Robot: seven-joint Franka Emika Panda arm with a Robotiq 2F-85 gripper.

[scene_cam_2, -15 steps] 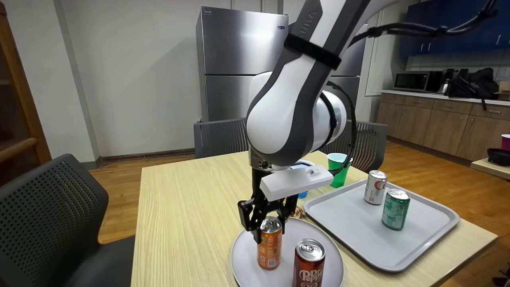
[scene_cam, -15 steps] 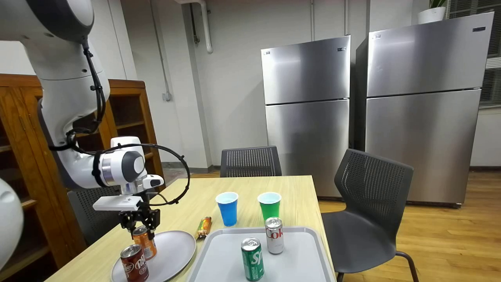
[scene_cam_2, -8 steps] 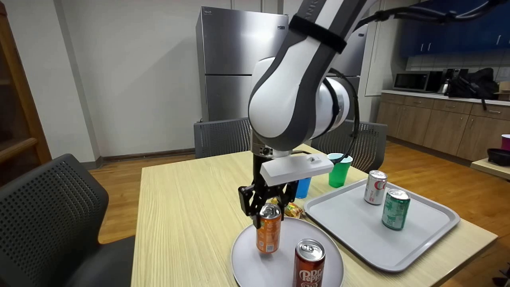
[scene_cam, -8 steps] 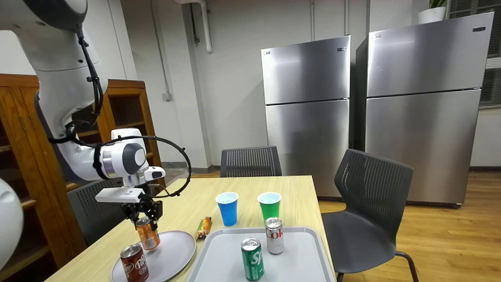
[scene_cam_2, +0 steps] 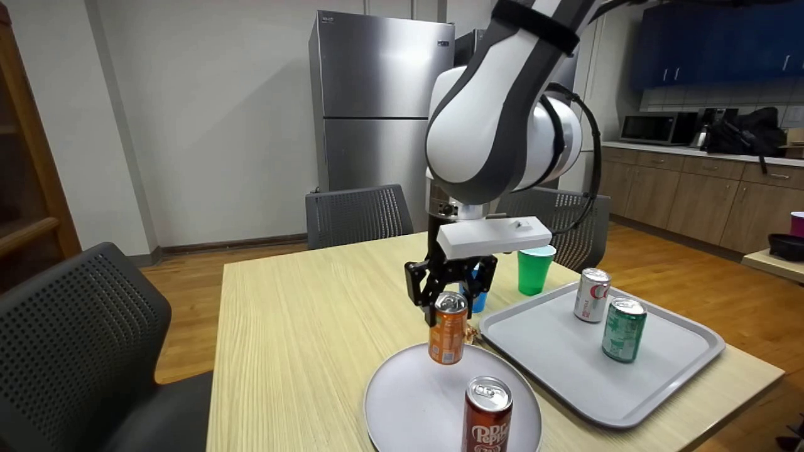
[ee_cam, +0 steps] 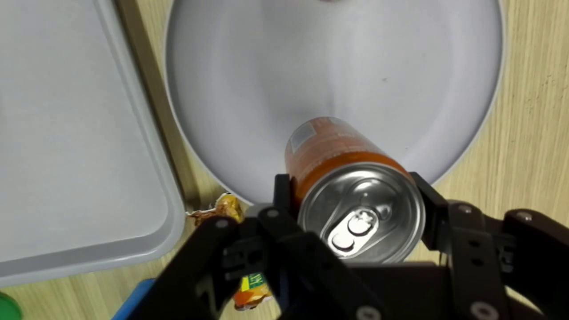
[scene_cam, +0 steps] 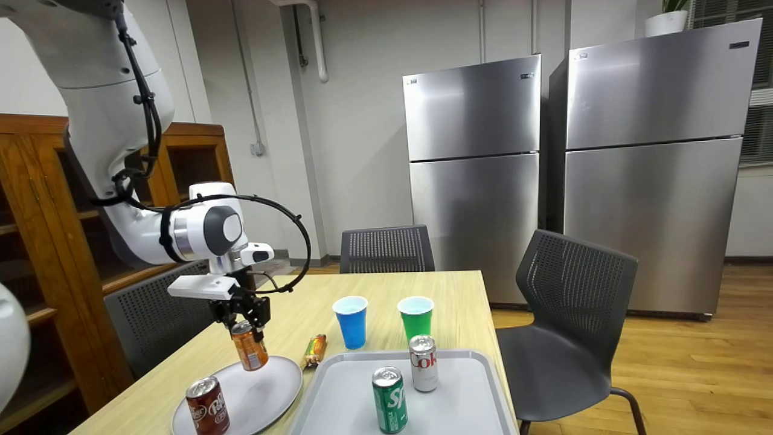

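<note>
In an exterior view: tool (scene_cam: 246, 332) clamped round the upper part of an orange can (scene_cam: 251, 353); can tilted a little, held over the far side of a pale plate (scene_cam: 266, 393). Dark red can (scene_cam: 208, 406), Dr Pepper lettering, upright on the plate's near side. Further right on the table (scene_cam: 383, 289), a grey tray (scene_cam: 344, 386) carrying a green can (scene_cam: 389, 400) and a silver can (scene_cam: 423, 364), both upright, near each other but apart. Blue cup (scene_cam: 351, 323) and green cup (scene_cam: 416, 314) stand beyond the tray. Snack packet (scene_cam: 316, 350) lies near the blue cup, between plate and tray. Dark chairs (scene_cam: 577, 284) round the table; steel fridges (scene_cam: 474, 199) behind; wooden bookcase (scene_cam: 30, 175) at left.

In an exterior view: fingers (scene_cam_2: 429, 312) either side of the orange can, just below its rim. Blue cup partly hidden behind the tool; packet mostly hidden behind the can. Background right: blue wall cupboards (scene_cam_2: 722, 50), microwave (scene_cam_2: 657, 128), black bag (scene_cam_2: 747, 132), wooden cupboards (scene_cam_2: 691, 194) beneath.

Wrist view: lid of the orange can faces the camera, pull tab (ee_cam: 353, 231) showing. Fingers press both sides; can body slants away toward the plate below. Tray corner at left, narrow strip of table between it and the plate. Packet partly covered by the tool. Slivers of blue and green at lower left.
</note>
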